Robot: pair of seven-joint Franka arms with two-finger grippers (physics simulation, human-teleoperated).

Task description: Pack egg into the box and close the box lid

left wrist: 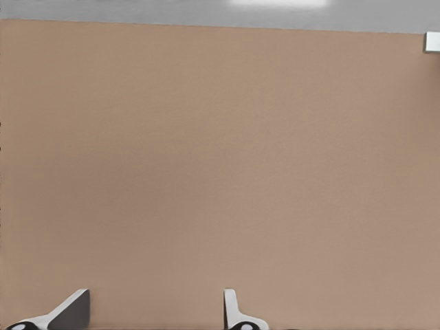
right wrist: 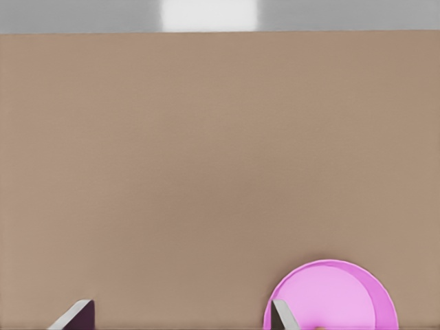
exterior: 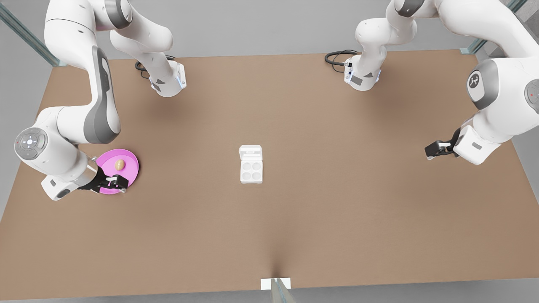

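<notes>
A tan-brown egg lies on a round pink plate at the front view's left. My right gripper hovers open over the plate's near rim, just in front of the egg; its wrist view shows the plate beside one fingertip. The white box sits at the table's middle with four empty cups. Its box lid stands open on the far side. My left gripper waits open at the front view's right, over bare table.
Both arm bases stand at the table's far edge with black cables. A small white marker sits at the near edge. Brown tabletop surrounds the box on all sides.
</notes>
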